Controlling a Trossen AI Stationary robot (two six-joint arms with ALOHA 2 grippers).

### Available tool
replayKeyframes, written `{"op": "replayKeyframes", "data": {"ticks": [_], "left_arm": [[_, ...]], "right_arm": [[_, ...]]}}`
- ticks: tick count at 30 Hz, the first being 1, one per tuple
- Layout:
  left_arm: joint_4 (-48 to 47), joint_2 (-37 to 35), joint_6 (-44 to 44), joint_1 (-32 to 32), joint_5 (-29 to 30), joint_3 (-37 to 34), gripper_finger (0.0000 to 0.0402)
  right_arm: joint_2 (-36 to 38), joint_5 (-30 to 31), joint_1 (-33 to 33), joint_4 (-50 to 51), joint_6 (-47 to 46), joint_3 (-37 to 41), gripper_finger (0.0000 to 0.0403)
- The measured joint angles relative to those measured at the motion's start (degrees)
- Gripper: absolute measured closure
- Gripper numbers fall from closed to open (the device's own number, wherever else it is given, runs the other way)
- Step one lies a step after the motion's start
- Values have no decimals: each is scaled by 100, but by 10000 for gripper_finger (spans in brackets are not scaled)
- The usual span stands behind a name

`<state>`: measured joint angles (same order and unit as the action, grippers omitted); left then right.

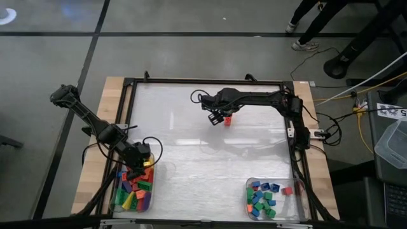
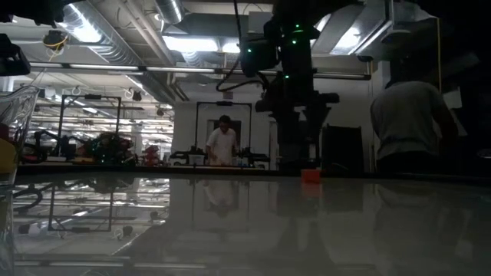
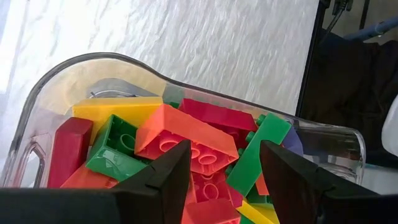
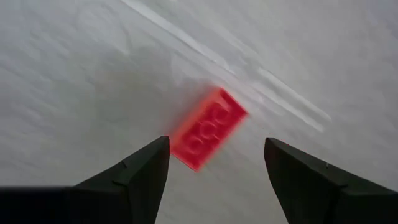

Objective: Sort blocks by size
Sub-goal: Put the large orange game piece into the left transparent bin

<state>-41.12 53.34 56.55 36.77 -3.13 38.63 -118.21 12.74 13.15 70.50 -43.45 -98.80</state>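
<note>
Fig.: sort nearly done, high view read L to R. L gripper (image 1: 141, 159) hangs over the near-left clear tray (image 1: 116, 202), jaws apart w/ nothing between them; its wrist view shows the fingers (image 3: 163, 177) poised just above the pile. That tray holds the long bricks (image 1: 135, 188): red, orange, yellow, green, heaped and overlapping. Mid-table, toward the far edge, I see one red long brick (image 1: 227, 119) lying alone on the white tabletop (image 1: 184, 152). R gripper (image 1: 218, 118) sits just above it, jaws spread wide, brick (image 4: 208, 128) framed between the fingertips (image 4: 149, 163) but untouched, so no grip yet. Near-right clear tray (image 1: 299, 205) carries the small square bricks (image 1: 262, 198), mostly blue and green, w/ one red piece (image 1: 287, 190) lying apart from the cluster. By my read: both trays filled, only the lone red brick left loose; it looks long, so it prob. belongs in the left tray. I can't tell if the stray red piece at right is correctly placed.
</note>
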Motion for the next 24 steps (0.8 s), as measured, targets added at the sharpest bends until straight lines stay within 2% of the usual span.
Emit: {"op": "replayKeyframes", "data": {"ticks": [3, 10, 15, 19, 24], "left_arm": [[-2, 0, 0, 0, -1, 0, 222], [-2, 0, 2, 0, 1, 0, 222], [-2, 0, 2, 0, 1, 0, 222], [-2, 0, 2, 0, 1, 0, 222], [-2, 0, 2, 0, 1, 0, 222]], "right_arm": [[0, 21, 0, 247, -146, 0, 141], [0, -27, 0, 117, -384, 37, 141], [-2, -29, 0, 59, -610, 458, 141], [-7, -234, 0, -422, -713, 967, 141], [0, -287, 11, -788, -712, 1158, 141]]}}
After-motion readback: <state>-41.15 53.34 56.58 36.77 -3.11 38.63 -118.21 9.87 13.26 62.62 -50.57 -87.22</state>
